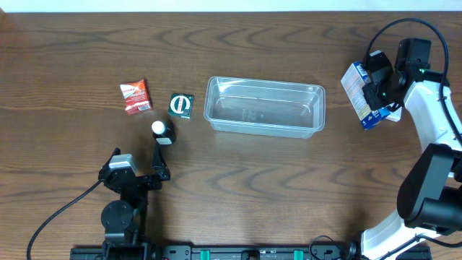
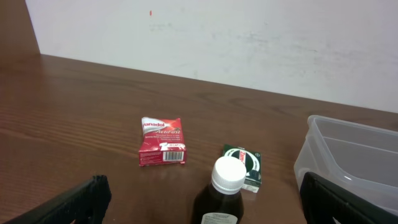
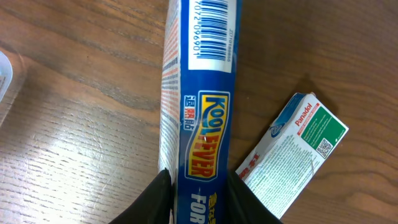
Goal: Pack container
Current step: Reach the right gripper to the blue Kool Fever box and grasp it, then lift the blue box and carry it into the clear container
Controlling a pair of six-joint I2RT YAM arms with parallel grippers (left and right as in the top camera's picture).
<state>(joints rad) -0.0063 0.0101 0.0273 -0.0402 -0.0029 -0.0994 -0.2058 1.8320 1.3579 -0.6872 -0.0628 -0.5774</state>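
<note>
- Locate the container [image 1: 264, 107] at mid-table, apparently empty, long sides parallel to the far edge.
- Note the right gripper [image 3: 198, 186] pinching the blue KoolFever box [image 3: 199, 93] across its thin faces, near the right edge of the table.
- Expect pivot or slip of this long box in transfer, since it appears gripped near the middle only.
- Watch for dragging the white-and-green Panadol box [image 3: 292, 155], which lies just beside the gripped box and close to one finger.
- Beware of catching the container rim with a drooping box end; likely shoves the light tub.
- Note the left gripper [image 1: 162, 166] spread wide near the front edge, just in front of the white-capped bottle [image 2: 227, 186]; risks toppling it on any forward reach.
</note>
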